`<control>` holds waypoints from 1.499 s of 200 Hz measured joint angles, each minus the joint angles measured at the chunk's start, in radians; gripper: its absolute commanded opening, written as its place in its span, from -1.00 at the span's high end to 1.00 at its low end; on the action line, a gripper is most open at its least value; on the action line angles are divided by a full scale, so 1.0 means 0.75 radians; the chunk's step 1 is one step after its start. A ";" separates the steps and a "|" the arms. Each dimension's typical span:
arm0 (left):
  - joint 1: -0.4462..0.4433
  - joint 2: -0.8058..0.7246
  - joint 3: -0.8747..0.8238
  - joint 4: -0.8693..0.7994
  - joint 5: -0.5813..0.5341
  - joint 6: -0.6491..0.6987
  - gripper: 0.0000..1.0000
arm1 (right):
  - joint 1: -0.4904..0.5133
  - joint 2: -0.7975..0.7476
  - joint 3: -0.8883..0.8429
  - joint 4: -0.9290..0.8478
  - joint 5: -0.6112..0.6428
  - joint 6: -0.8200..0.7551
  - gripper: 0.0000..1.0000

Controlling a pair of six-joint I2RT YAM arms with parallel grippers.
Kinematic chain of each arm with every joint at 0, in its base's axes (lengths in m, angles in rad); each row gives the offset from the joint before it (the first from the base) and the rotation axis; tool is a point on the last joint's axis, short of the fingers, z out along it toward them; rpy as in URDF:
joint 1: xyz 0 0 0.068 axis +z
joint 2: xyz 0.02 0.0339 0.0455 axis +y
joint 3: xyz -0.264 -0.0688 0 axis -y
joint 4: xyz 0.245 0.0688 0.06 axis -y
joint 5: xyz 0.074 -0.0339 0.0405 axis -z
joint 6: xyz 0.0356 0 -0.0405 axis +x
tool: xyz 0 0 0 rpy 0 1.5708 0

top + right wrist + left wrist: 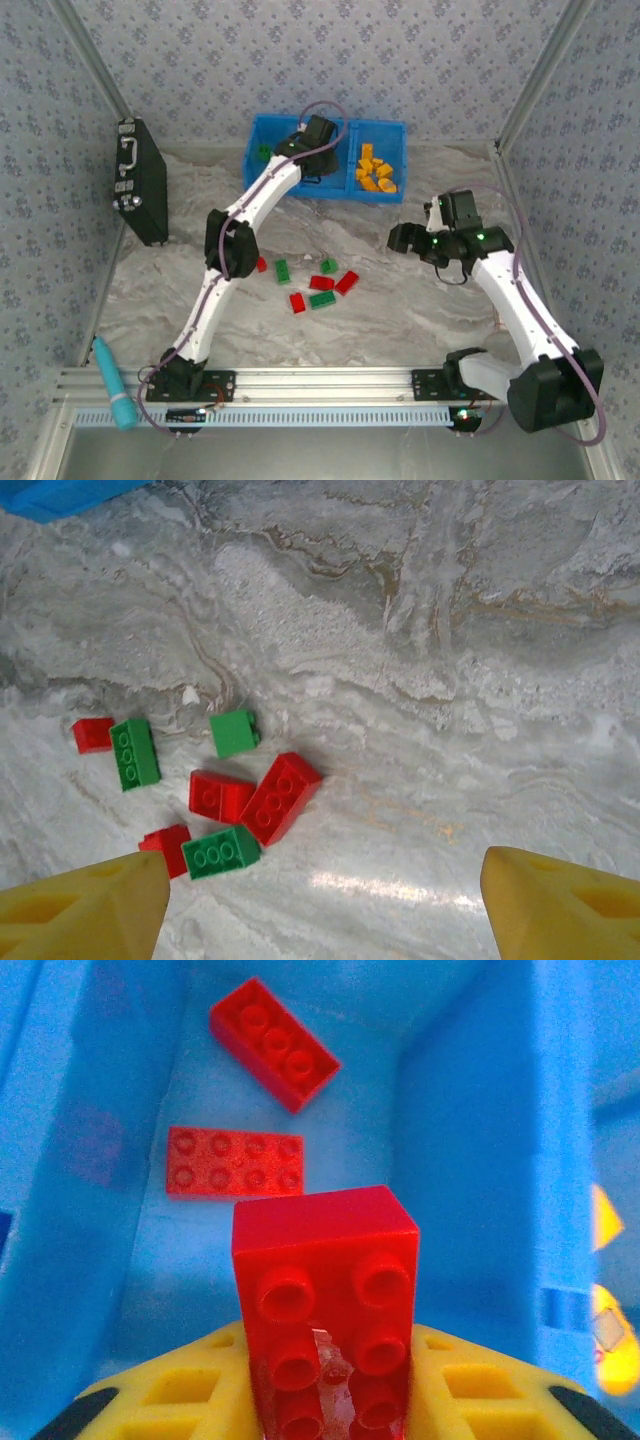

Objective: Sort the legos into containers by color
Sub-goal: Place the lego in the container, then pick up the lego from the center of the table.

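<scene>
1. A blue bin with three compartments sits at 12 o'clock on the marbled bench.
2. The left hand is over the bin's middle compartment, its yellow fingers closed narrowly on a red brick.
3. Two loose red legos lie on that compartment's floor.
4. Orange legos fill the bin's 3 o'clock compartment, and a green lego lies in the 9 o'clock one.
5. Unsorted red and green legos lie clustered near the bench's centre.
6. The right hand hovers at their 3 o'clock, spread wide and holding nothing.
</scene>
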State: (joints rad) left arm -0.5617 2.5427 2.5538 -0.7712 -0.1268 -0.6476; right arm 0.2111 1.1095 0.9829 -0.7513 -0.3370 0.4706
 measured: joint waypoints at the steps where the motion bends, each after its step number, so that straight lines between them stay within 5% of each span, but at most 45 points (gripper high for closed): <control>1: 0.000 0.001 0.000 -0.001 0.000 -0.002 0.23 | 0.000 -0.002 -0.001 -0.002 -0.001 0.000 -0.68; 57: 0.039 0.017 0.000 0.010 0.039 -0.015 -0.04 | 0.022 -0.179 -0.123 -0.085 0.001 0.081 -0.71; 102: 0.041 0.015 0.000 0.039 0.082 0.051 -0.11 | 0.233 -0.184 -0.203 -0.062 0.098 0.266 -0.70; 175: 0.063 -0.355 -0.094 -0.028 0.119 0.361 -0.20 | 0.517 0.181 -0.211 0.089 0.235 0.593 -0.67; 205: 0.116 -0.721 -0.333 -0.043 0.107 0.485 -0.23 | 0.561 0.377 -0.113 0.096 0.269 0.647 -0.68; 254: 0.222 -1.384 -1.096 0.084 0.069 0.602 -0.36 | 0.563 0.583 0.047 0.183 0.265 0.649 -0.69; 300: 0.371 -1.749 -1.576 0.099 0.037 0.679 -0.51 | 0.601 0.760 0.182 0.188 0.274 0.649 -0.69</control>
State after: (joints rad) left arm -0.2832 1.2308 1.3716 -0.6968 -0.0990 -0.1383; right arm 0.6617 1.6794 1.1194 -0.6102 -0.1318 0.9573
